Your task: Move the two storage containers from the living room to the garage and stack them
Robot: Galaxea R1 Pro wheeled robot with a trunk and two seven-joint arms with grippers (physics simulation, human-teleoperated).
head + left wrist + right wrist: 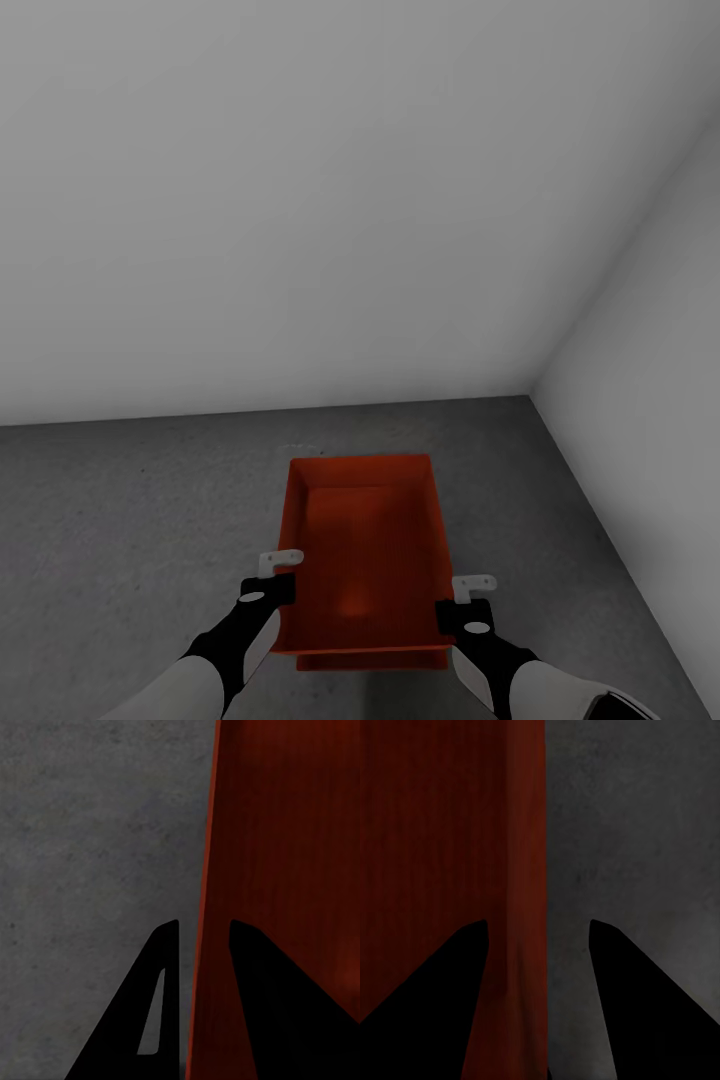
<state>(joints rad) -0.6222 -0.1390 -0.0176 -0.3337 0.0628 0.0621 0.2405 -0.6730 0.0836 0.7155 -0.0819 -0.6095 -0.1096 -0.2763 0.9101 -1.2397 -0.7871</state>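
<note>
Orange-red rectangular open-top storage container (365, 545) above dark grey speckled concrete floor (130, 520), near corner of plain white walls (300, 200), so already in garage. Left tool (272, 578) straddling container's left long wall, fingers (154, 1012) spread either side; right tool (465, 598) likewise astride right wall, jaws parted. Unclear whether walls actually pinched, or container resting on floor or just off it. A second orange edge peeking from beneath near end, possibly other bin; stacking hard to confirm.
</note>
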